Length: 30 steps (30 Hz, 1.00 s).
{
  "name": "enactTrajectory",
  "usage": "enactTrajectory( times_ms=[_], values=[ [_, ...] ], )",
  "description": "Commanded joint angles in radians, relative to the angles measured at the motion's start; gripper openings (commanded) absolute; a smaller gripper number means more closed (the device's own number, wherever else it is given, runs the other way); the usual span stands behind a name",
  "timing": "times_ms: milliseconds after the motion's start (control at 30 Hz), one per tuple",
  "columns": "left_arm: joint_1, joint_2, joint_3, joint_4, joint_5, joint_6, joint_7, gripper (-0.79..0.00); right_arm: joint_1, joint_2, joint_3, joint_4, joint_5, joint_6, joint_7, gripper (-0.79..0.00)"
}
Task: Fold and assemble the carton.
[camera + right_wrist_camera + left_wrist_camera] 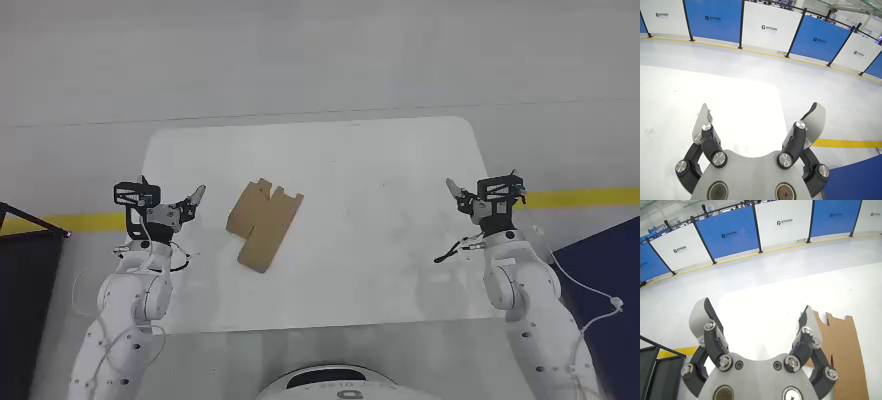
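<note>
Top view: a flattened carton (265,225) is shown left of centre on the table (400,280), untouched, between the spread left gripper (165,193) and the spread right gripper (483,187). Left wrist view: the carton (844,344) is seen at lower right. Right wrist view: parted fingers (703,113) are held over the table. Folding is judged not yet begun.

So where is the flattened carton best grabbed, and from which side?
Probably the long edge facing the left gripper, approached low from the robot's left. The carton lies flat on the table, so only a rim can be pinched, and that edge sits nearest the open left gripper; the notched flaps point toward the table's far side.
</note>
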Motion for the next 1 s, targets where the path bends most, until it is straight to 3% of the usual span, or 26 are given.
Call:
enactTrajectory(
  times_ms=[0, 67, 200, 233, 367, 600, 667, 733, 833, 967],
  values=[
    [-0.001, 0.000, 0.000, 0.004, 0.013, -0.001, 0.001, 0.000, 0.000, 0.000, 0.000, 0.000, 0.000, 0.000, 0.000, 0.000],
    [0.005, 0.006, 0.028, 0.017, 0.137, -0.051, -0.007, 0.000, 0.000, 0.000, 0.000, 0.000, 0.000, 0.000, 0.000, 0.000],
    [0.006, 0.024, 0.090, 0.012, 0.336, -0.319, 0.024, 0.000, 0.000, 0.000, 0.000, 0.000, 0.000, 0.000, 0.000, 0.000],
    [0.008, 0.029, 0.092, 0.010, 0.383, -0.346, 0.045, 0.000, 0.000, 0.000, 0.000, 0.000, 0.000, 0.000, 0.000, 0.000],
    [0.014, 0.033, 0.078, 0.022, 0.416, -0.335, 0.116, 0.000, 0.000, 0.000, 0.000, 0.000, 0.000, 0.000, 0.000, 0.000],
    [0.015, 0.032, 0.076, 0.025, 0.405, -0.331, 0.119, 0.000, 0.000, 0.000, 0.000, 0.000, 0.000, 0.000, 0.000, 0.000],
    [0.013, 0.036, 0.068, 0.031, 0.473, -0.314, 0.118, 0.000, 0.000, 0.000, 0.000, 0.000, 0.000, 0.000, 0.000, 0.000],
    [0.019, 0.040, 0.039, 0.046, 0.426, -0.350, 0.186, 0.000, 0.000, 0.000, 0.000, 0.000, 0.000, 0.000, 0.000, 0.000],
    [0.041, 0.058, -0.031, 0.040, 0.577, -0.358, 0.239, 0.000, 0.000, 0.000, 0.000, 0.000, 0.000, 0.000, 0.000, 0.000],
    [0.095, 0.077, -0.057, 0.006, 0.807, -0.346, 0.340, 0.000, 0.000, 0.000, 0.000, 0.000, 0.000, 0.000, 0.000, 0.000]
  ],
)
